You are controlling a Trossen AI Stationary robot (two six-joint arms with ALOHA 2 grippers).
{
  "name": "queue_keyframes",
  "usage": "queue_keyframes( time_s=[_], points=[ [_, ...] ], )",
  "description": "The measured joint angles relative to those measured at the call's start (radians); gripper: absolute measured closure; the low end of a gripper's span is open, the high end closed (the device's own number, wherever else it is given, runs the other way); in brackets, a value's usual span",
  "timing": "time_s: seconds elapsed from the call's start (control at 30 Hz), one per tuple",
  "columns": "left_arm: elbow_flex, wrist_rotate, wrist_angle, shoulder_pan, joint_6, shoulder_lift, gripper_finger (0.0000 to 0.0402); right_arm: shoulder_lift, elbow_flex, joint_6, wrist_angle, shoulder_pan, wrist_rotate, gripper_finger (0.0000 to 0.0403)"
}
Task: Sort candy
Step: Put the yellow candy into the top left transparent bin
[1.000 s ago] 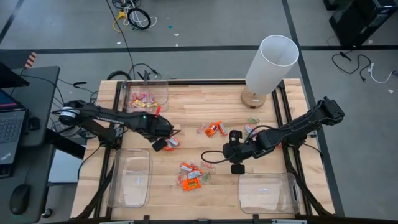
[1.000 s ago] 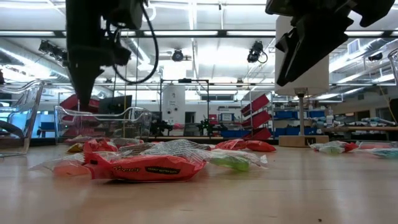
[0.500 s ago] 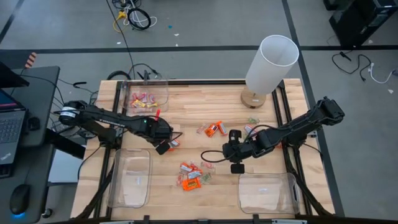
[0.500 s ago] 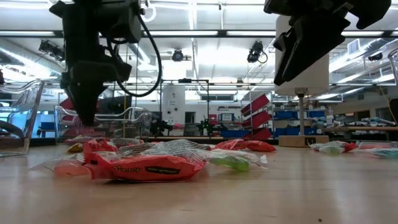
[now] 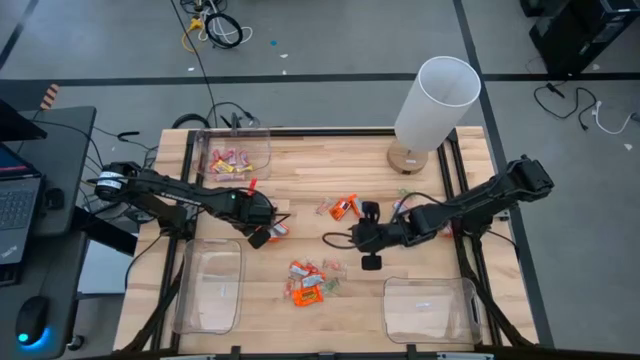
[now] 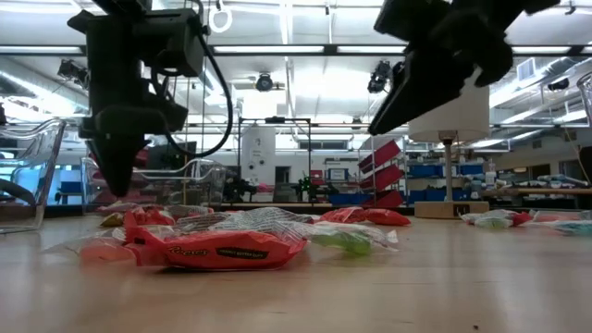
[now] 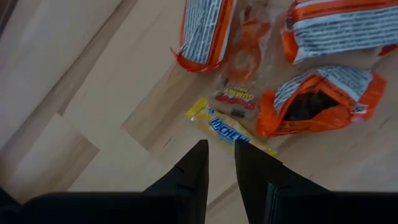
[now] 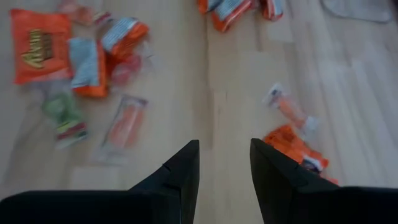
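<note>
Wrapped candy lies in loose groups on the wooden table. A near pile (image 5: 308,283) of orange, pink and green sweets shows in the foreground of the low view (image 6: 213,245). A small group (image 5: 277,230) lies beside my left gripper (image 5: 262,235). That gripper points down just above a yellow sweet (image 7: 219,124) and orange wrappers (image 7: 323,102), its fingers a narrow gap apart and holding nothing. My right gripper (image 5: 358,238) hovers open and empty (image 8: 224,155) over bare wood, between the near pile and the orange sweets (image 5: 343,207) farther back.
A clear bin (image 5: 235,157) at the far left holds pink and yellow sweets. Two clear bins stand at the near edge, one on the left (image 5: 210,285) and one on the right (image 5: 430,308). A tall white cylinder (image 5: 435,100) on a round base stands far right, with more sweets (image 5: 405,207) nearby.
My left gripper has come down toward the sweets beside it, its tip now close over the table. My right gripper has moved toward the table's left edge, staying raised and open. No candy has moved.
</note>
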Motion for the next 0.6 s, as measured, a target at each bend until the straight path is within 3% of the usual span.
queue_keyframes(
  time_s=[0.6],
  points=[
    [0.0,-0.064,0.032,0.0,0.027,0.003,0.032,0.0,-0.026,-0.073,0.095,-0.04,-0.003,0.0275]
  ],
)
